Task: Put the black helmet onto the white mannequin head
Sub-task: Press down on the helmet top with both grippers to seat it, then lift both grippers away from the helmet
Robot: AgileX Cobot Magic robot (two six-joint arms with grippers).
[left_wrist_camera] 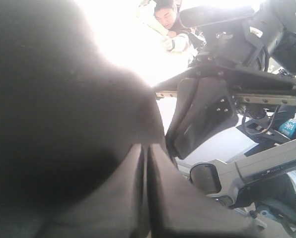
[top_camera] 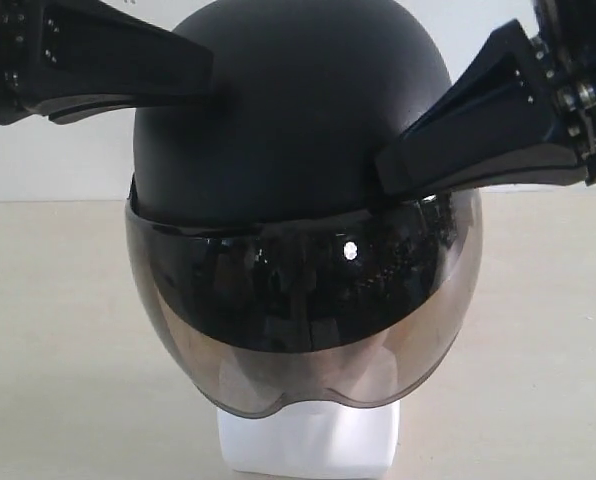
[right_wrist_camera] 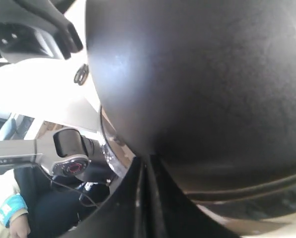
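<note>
Black helmet (top_camera: 288,110) on white mannequin head (top_camera: 308,445), left pincer (top_camera: 206,68), right pincer (top_camera: 381,170) (both closed) against its sides

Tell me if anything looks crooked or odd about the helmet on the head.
Nothing stands out. The black helmet sits roughly level over the white mannequin head, its visor lowered in front. The left end effector and right end effector, both shut, touch its shell.

One black helmet (top_camera: 288,110) between two grippers: one left gripper (top_camera: 200,66), one right gripper (top_camera: 390,170). One smoky visor (top_camera: 308,320), one white mannequin head (top_camera: 308,445) (only its neck base shows) below them, one table (top_camera: 48,330).
</note>
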